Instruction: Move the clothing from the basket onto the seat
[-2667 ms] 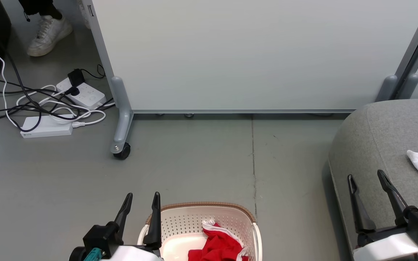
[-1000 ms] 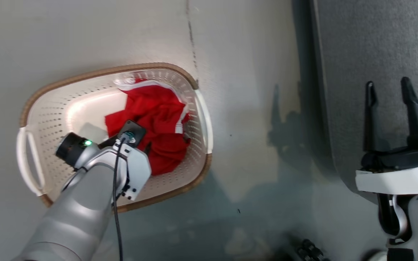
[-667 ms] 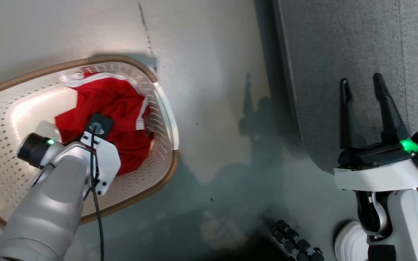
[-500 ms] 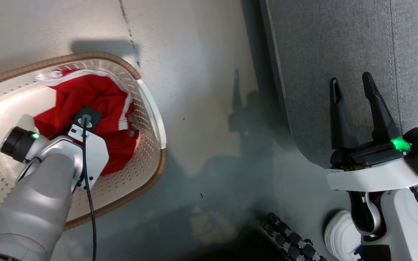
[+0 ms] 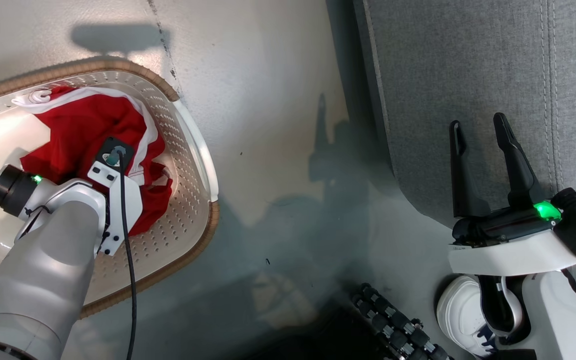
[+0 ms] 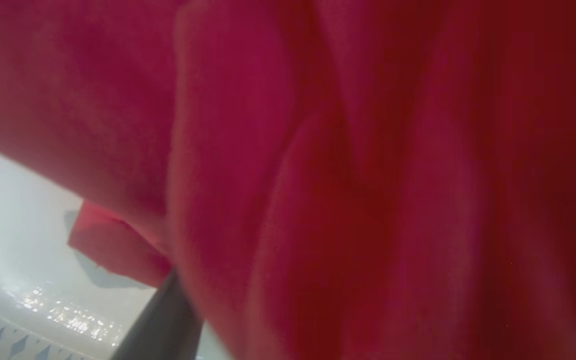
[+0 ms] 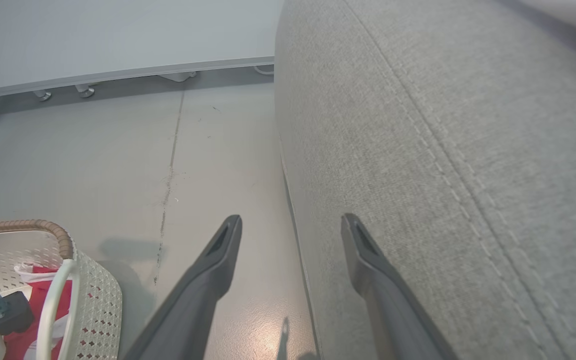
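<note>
Left jaws spread amid basket's (image 5: pixel 212 220) clothing (image 5: pixel 78 125); right jaws spread above grey floor (image 5: pixel 278 150) beside seat (image 5: pixel 468 60).

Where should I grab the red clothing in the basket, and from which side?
I'd pinch a raised fold near the middle of the clothing, coming straight down from above: it lies crumpled low in the basket, whose walls block a sideways approach.

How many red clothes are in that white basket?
1 that I can make out: a crumpled red garment at the basket's end nearest the grey seat. Its folds may hide another.
</note>
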### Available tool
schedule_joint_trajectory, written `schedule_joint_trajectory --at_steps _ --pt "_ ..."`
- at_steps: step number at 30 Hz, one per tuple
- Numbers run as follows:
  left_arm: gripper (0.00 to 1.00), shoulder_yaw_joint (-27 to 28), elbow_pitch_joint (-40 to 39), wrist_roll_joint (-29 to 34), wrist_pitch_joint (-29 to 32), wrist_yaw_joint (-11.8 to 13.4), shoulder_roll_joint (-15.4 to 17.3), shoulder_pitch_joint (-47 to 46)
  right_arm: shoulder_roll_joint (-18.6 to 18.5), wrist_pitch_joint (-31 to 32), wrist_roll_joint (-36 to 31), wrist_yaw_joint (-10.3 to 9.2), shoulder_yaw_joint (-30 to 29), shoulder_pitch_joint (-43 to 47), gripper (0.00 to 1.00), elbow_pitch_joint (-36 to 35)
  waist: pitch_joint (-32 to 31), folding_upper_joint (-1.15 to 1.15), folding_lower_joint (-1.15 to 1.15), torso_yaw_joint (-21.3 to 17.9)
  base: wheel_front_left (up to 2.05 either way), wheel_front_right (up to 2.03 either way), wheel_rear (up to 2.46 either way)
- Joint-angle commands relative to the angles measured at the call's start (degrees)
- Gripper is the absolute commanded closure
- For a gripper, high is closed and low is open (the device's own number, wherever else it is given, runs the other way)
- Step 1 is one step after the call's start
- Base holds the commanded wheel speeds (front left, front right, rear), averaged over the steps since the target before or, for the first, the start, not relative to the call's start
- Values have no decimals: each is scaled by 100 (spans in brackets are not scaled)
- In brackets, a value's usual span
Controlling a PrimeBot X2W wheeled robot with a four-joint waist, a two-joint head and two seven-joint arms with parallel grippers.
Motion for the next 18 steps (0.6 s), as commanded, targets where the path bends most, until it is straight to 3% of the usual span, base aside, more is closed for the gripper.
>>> schedule_joint_trajectory --at_steps 1,11,12,13,18 --pt "0 -36 20 22 56 34 99 -77 -8 -17 54 -1 3 14 0 -25 9 0 0 -21 0 0 0" --pt "0 -146 16 6 20 -28 165 -85 -8 -17 -2 -1 78 -23 0 28 -3 0 0 -75 0 0 0" --pt "56 -157 19 2 51 -59 165 -76 -8 -16 5 -1 59 -38 0 13 -3 0 0 -77 0 0 0" --pt "100 -163 20 -13 65 -59 160 -82 -8 -17 18 -1 41 -48 0 -1 -3 0 0 -75 0 0 0" --pt "100 -183 18 -56 -8 -51 160 -82 -8 -17 10 -1 38 -103 0 -26 -15 0 0 -77 0 0 0"
